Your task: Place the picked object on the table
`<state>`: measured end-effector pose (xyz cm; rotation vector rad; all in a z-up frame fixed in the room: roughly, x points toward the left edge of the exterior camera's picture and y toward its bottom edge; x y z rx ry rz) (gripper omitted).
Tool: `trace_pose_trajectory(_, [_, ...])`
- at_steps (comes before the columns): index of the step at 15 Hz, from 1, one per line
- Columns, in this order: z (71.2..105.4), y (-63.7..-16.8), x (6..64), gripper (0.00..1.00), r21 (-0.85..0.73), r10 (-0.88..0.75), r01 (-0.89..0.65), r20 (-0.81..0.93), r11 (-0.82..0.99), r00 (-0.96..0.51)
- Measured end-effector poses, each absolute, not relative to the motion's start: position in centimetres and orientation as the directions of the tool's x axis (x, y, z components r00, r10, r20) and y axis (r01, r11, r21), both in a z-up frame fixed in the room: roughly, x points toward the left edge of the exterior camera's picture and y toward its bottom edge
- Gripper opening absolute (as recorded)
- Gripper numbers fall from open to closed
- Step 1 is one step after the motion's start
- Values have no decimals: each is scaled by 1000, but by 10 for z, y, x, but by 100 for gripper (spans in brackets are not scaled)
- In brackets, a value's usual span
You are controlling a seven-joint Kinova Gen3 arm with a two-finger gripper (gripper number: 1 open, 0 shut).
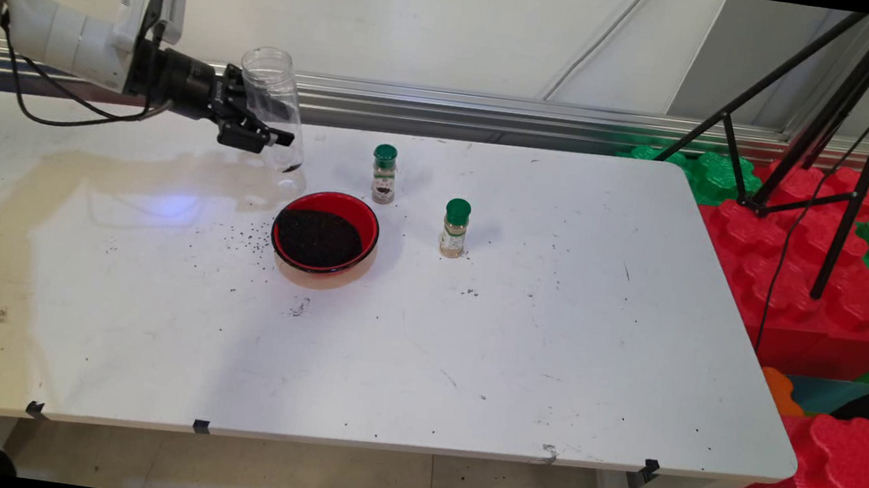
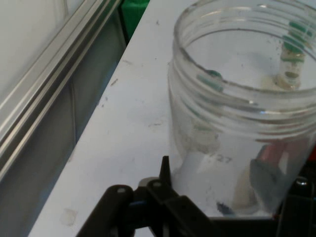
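now pincer (image 1: pixel 263 134) clamps clear jar (image 1: pixel 274 107) near table (image 1: pixel 472 346) far edge.

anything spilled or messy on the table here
Yes: dark grains are scattered on the white table left of and below the red bowl. The gripper holds a nearly empty clear jar just above it.

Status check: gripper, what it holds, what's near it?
Gripper shut on clear plastic jar, lidless, nearly empty. Red bowl of dark grains just below it. Two green-capped spice bottles upright beyond bowl.
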<state>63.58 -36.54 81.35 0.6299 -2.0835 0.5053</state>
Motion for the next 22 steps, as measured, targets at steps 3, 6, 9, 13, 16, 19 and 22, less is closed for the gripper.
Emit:
trace_pose_trajectory(3, [799,-374,637,0,-79,-279,-621,844,780,-458])
trace_pose_trajectory(6, [783,-381,637,0,-49,-303,-633,847,773,-436])
trace_pose_trajectory(9, [769,-388,636,0,-31,-318,-640,849,768,-423])
trace_pose_trajectory(13, [755,-396,633,0,-16,-331,-646,849,764,-412])
trace_pose_trajectory(16, [748,-401,631,0,-10,-336,-648,849,762,-409])
trace_pose_trajectory(19, [742,-404,629,0,-9,-339,-649,847,761,-410])
trace_pose_trajectory(22, [738,-406,628,0,-12,-339,-649,845,761,-413])
